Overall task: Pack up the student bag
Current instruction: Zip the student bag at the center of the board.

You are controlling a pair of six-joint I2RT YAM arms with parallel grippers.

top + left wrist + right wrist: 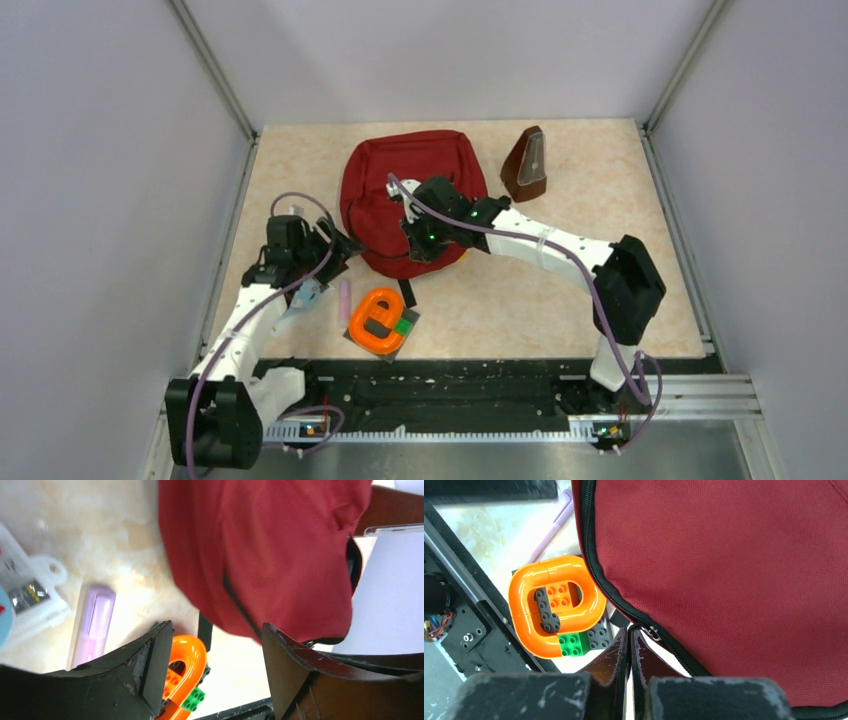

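The soft red backpack (400,180) lies limp at the far middle of the table (600,170). The left claw (216,627) is spread and empty by its near-left edge. The right claw (629,632) is pressed together at the zipper pull (651,631). The fabric looks light and floppy, so grip the pull or a seam.

lab cell, grey panel walls (100,150)

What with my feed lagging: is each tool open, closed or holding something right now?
Left tool: open, holding nothing.
Right tool: closed, tips beside the zipper pull of the student bag; whether it pinches it cannot be told.
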